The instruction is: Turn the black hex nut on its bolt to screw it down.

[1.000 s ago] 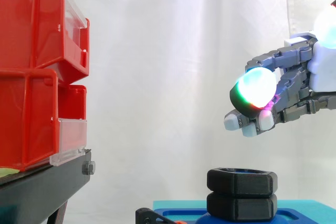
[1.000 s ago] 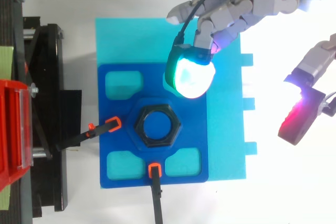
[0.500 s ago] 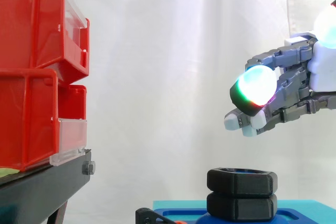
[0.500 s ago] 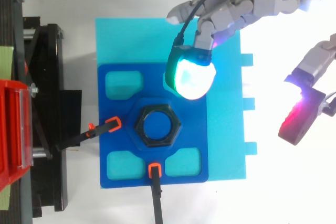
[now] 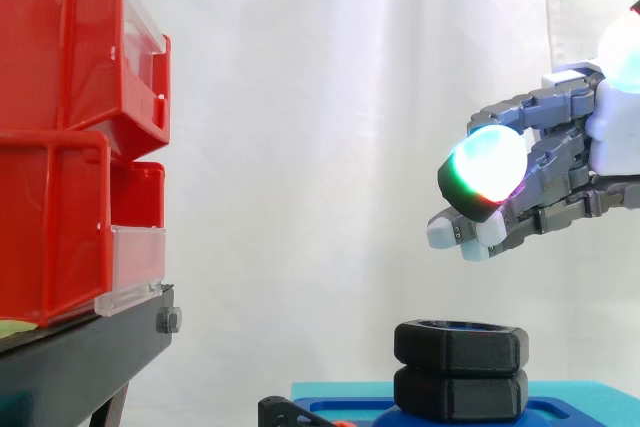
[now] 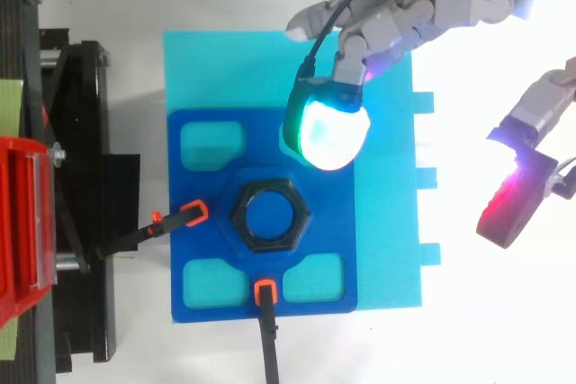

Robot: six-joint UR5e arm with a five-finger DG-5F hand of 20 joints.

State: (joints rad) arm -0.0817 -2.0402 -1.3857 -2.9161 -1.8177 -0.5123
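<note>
The black hex nut (image 5: pixel 461 344) (image 6: pixel 270 215) sits on its blue bolt above a second black nut, in the middle of a blue fixture plate (image 6: pixel 207 177). My hand (image 5: pixel 560 162) (image 6: pixel 423 15) hovers well above the nut and to its right in the side view, touching nothing. In the top view it reaches in from the upper right, with one green-white glowing pad (image 6: pixel 326 130) just beyond the nut's upper right corner and the thumb (image 6: pixel 522 186) spread far to the right, glowing red. The fingers are relaxed and apart, holding nothing.
Red bins (image 5: pixel 70 137) stand stacked on a black stand (image 5: pixel 80 367) at the left. Two black clamps with orange tips (image 6: pixel 193 213) (image 6: pixel 264 292) grip the blue plate, which lies on a cyan sheet (image 6: pixel 387 249). A white curtain hangs behind.
</note>
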